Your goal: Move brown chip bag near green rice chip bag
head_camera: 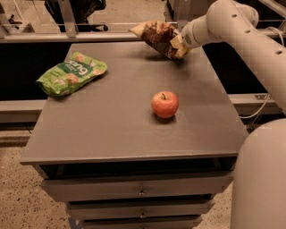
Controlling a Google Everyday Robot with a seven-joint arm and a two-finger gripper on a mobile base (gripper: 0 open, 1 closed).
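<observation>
The brown chip bag (158, 36) is dark brown with yellow-tan ends and hangs tilted a little above the far right part of the table. My gripper (179, 43) is shut on the bag's right end, at the tip of the white arm coming in from the right. The green rice chip bag (71, 73) lies flat near the table's left edge, well left of the brown bag.
A red apple (165, 104) stands upright right of the table's middle. The grey table (111, 129) has drawers below its front edge. A rail and a chair base (73, 13) stand behind the table. My white base (261, 179) fills the lower right.
</observation>
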